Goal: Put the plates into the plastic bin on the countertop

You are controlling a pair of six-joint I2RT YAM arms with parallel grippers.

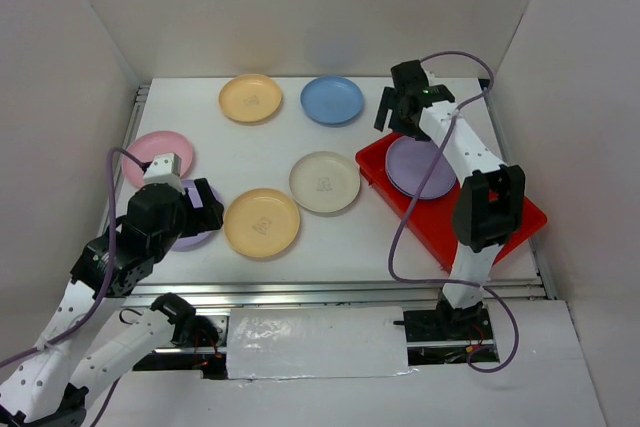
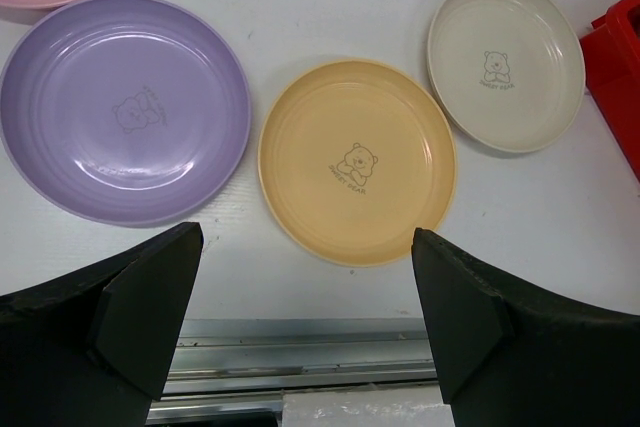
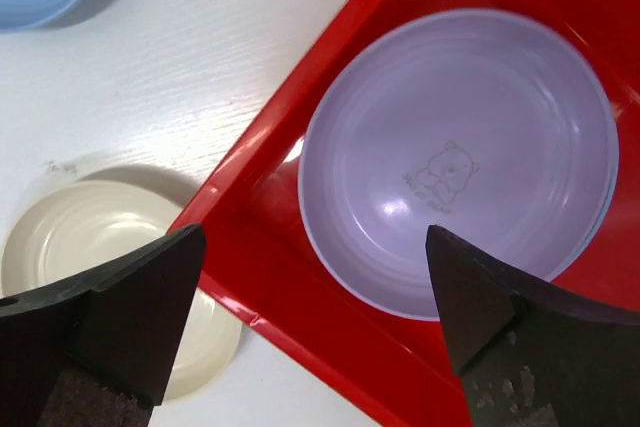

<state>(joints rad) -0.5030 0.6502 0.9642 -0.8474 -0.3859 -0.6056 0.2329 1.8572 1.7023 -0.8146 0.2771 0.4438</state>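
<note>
I count six plates on the countertop (image 1: 290, 142): two yellow (image 1: 262, 222), one each blue (image 1: 332, 99), pink (image 1: 155, 150), cream (image 1: 324, 182), lilac (image 2: 125, 107). Seventh plate (image 3: 455, 162), lilac with a bear print, lettering illegible to me, lies in the plastic bin (image 3: 270, 277). Left gripper (image 2: 305, 237) and right gripper (image 3: 312, 247) both released, empty.

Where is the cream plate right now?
In the top view, the cream plate lies centrally, just left of the red bin, with a yellow-orange plate to its near left.

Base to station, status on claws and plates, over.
Left claw open, near yellow plate ahead. Right claw open above lilac plate in red bin. Six plates on countertop, unobstructed.
</note>
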